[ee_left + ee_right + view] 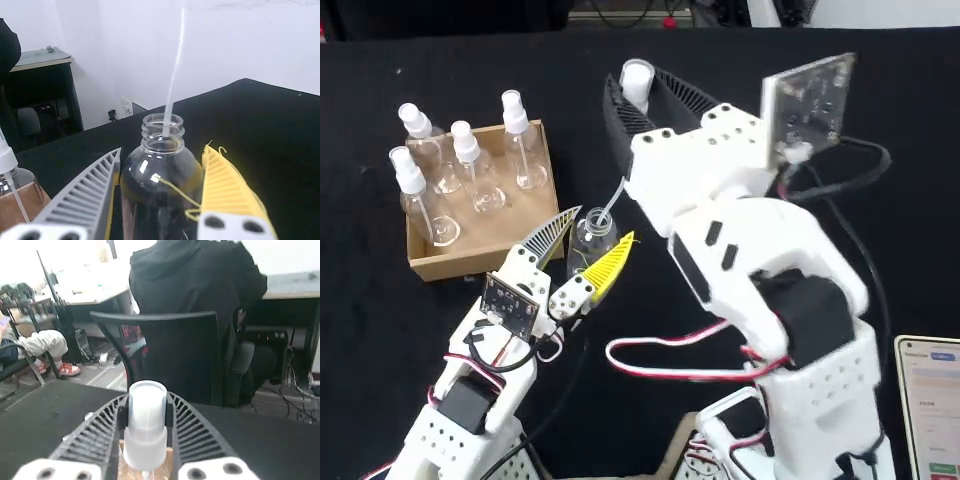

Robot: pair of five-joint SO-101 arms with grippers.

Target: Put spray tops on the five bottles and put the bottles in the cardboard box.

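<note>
Spray top (636,80) over bottle (590,245), beside cardboard box (470,258).
Gripping bottle with left gripper (602,224), spray top with right gripper (638,88).

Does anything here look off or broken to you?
Nothing is spilled or broken. One bottle outside the cardboard box lacks its top: the spray top is held above it, its thin tube slanting into the neck. A stray yellow thread curls off one jaw holding that bottle.
</note>
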